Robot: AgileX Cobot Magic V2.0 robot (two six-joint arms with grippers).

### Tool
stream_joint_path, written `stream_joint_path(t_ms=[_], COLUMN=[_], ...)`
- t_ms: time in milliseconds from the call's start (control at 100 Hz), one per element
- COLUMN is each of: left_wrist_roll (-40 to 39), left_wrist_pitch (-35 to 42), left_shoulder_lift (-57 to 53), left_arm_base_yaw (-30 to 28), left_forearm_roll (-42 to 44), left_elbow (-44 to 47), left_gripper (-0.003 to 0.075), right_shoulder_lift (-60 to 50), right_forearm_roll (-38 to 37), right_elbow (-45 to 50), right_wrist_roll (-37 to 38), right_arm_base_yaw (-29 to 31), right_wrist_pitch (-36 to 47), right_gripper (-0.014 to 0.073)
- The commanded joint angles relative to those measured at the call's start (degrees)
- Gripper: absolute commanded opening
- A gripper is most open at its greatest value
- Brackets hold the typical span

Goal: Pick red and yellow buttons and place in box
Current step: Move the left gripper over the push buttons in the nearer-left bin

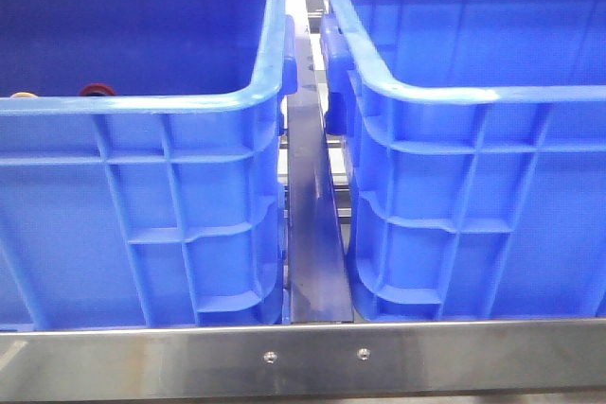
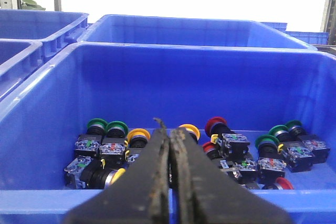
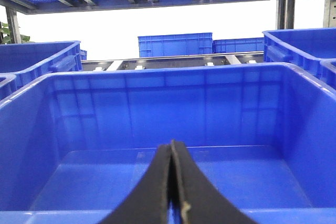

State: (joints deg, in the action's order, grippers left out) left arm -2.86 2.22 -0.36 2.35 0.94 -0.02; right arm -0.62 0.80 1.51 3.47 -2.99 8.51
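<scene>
The left crate (image 1: 142,167) holds the buttons. From the front only two caps peek above its near rim, a yellow one (image 1: 23,96) at the far left and a red one (image 1: 97,90) just beside it. The left wrist view looks over that rim into the crate, where a cluster of push buttons lies on the floor: green caps on either flank, a yellow button (image 2: 138,135) and a red button (image 2: 216,126) nearer the middle. They lie ahead of and below the left gripper (image 2: 169,182), most of them on their sides with caps pointing up and away from the camera. The left gripper's fingers are pressed together with nothing between them, poised over the near rim. This arm is clearly the nearer one to the buttons.

The right crate (image 1: 473,167), presumably the box to fill, appears bare inside in the right wrist view. The right gripper (image 3: 173,182) hangs at its near rim, fingers likewise closed on nothing.
</scene>
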Motion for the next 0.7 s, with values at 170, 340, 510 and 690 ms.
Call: stream_joint_path(t_ms=[170, 340, 510, 690], left_wrist_roll=[-0.27, -0.39, -0.39, -0.39], left_wrist_pitch=[4.63, 3.71, -4.80, -17.94], left_shoulder_lift=[-1.69, -1.69, 0.98, 10.56], left_arm_base_yaw=[-0.21, -0.21, -0.21, -0.21], left_forearm_roll=[-0.53, -1.74, -1.75, -1.75], left_elbow=[2.57, -1.57, -12.35, -26.80], left_gripper=[-0.0019, -0.0019, -0.0019, -0.0019], right_shoulder_lift=[-1.53, -1.53, -1.53, -1.53], right_forearm_roll=[-0.48, -0.48, -0.48, -0.48], right_elbow=[-0.60, -0.60, -0.60, -0.60], right_wrist_roll=[-0.21, -0.21, -0.21, -0.21], right_arm_base_yaw=[0.24, 0.24, 0.24, 0.24], right_wrist_pitch=[4.59, 4.59, 4.59, 4.59], right_gripper=[-0.0105, -0.0105, -0.0105, -0.0105])
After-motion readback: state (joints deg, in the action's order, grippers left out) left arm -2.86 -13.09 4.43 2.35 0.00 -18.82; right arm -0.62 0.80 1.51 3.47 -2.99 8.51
